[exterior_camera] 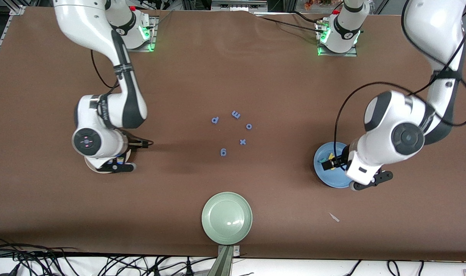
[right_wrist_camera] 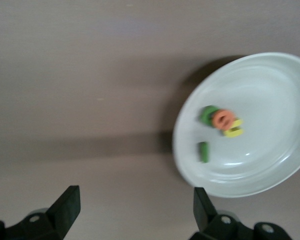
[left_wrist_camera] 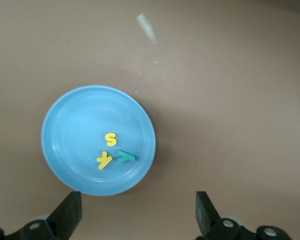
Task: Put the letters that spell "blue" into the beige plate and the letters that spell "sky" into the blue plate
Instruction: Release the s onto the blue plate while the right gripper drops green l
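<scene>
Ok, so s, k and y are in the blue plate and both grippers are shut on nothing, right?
Not quite. The s, k and y are in the blue plate, but both wrist views show the left gripper and right gripper with fingers open.

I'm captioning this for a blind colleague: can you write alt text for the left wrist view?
A blue plate on a brown table holds three small foam letters: a yellow s, a yellow k and a teal y. The left gripper is over the plate's edge, jaws open and empty.
</scene>
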`<state>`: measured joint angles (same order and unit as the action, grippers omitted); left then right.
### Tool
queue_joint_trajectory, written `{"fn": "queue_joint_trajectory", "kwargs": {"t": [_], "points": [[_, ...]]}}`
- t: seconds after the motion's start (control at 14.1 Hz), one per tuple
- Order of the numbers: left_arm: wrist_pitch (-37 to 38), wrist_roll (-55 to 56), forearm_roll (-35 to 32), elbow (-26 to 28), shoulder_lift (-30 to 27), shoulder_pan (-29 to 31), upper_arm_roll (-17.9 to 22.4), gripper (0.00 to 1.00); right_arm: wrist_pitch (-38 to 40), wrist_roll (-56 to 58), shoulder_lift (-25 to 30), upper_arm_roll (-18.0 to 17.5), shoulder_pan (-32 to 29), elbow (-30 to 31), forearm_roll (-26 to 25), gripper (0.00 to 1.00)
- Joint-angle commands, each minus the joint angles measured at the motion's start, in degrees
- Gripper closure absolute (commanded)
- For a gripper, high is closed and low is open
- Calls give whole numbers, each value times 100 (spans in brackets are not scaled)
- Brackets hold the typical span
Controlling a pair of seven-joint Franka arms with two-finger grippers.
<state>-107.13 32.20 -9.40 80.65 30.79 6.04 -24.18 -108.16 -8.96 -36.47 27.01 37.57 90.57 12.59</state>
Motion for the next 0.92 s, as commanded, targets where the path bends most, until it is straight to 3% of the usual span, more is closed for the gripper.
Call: {"fn": "queue_joint_trajectory", "kwargs": {"t": [0.0, 0.14, 0.28, 0.43, 0.64, 0.85], "points": [[366, -1003, 437, 380, -1071, 55, 62, 0, 85, -535, 78, 50, 303, -66, 68, 0], [473, -1494, 746, 844, -1853, -32, 351, 0, 382, -720, 122, 50, 409, -197, 68, 0], [421, -2119, 1044, 1416, -2540, -662, 1182, 0, 1048, -826, 148, 59, 409, -574, 68, 0], [438, -2497, 1291, 1645, -2805, -1086, 1906, 0, 1621, -818, 227, 68, 374, -847, 59, 0], [229, -3000, 1240, 2339, -3069, -1070, 1952, 0, 2114, -756, 534, 129, 374, -997, 24, 0], [149, -3009, 1222, 2376, -3052, -1061, 2040, 0, 2282, -336, 982, 235, 234, -1015, -28, 0]]}}
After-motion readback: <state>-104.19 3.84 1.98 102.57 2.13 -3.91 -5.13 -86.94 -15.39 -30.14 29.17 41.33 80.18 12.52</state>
